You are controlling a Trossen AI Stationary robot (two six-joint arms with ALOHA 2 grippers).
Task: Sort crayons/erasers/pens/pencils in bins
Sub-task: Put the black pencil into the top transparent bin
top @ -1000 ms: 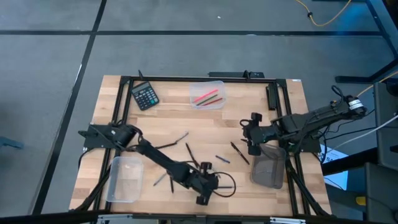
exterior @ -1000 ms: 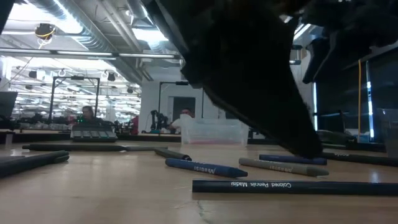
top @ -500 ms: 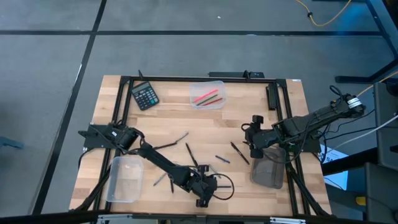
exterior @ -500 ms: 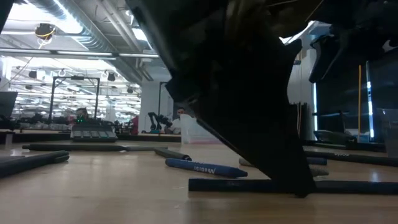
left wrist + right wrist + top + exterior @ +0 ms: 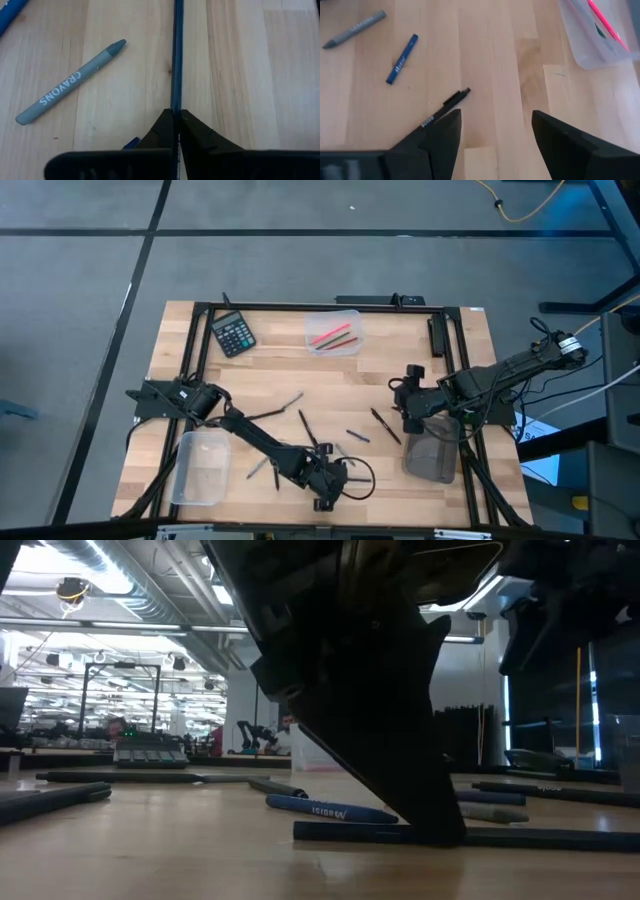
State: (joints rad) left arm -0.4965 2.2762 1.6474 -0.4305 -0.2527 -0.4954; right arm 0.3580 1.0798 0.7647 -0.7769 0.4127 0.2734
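Observation:
My left gripper (image 5: 330, 478) is low at the table's near middle, shut on a dark blue colored pencil (image 5: 176, 55) that lies on the wood (image 5: 540, 837). A grey crayon (image 5: 70, 90) and a blue crayon (image 5: 325, 810) lie beside it. My right gripper (image 5: 496, 115) is open and empty above the table's right part (image 5: 407, 400), over a black pen (image 5: 445, 105). A clear bin (image 5: 333, 332) at the far middle holds red, pink and green sticks. A second clear bin (image 5: 200, 468) stands near left, and a smoky grey bin (image 5: 432, 455) near right. My left gripper pinches the pencil's shaft (image 5: 176, 102) between its two fingertips (image 5: 430, 825). The fingers come slanting down from above and lie along the pencil, which runs on ahead of them. The pencil lies flat on the table.
A black calculator (image 5: 233, 333) lies at the far left. Several more dark sticks lie scattered about the table's middle (image 5: 305, 425), with a blue crayon (image 5: 401, 58) and a grey crayon (image 5: 355, 29) ahead of my right gripper. A black frame edges the table.
My left gripper has gone down from just above the table until its fingertips are at the dark blue pencil, and has shifted a little toward the table's left edge.

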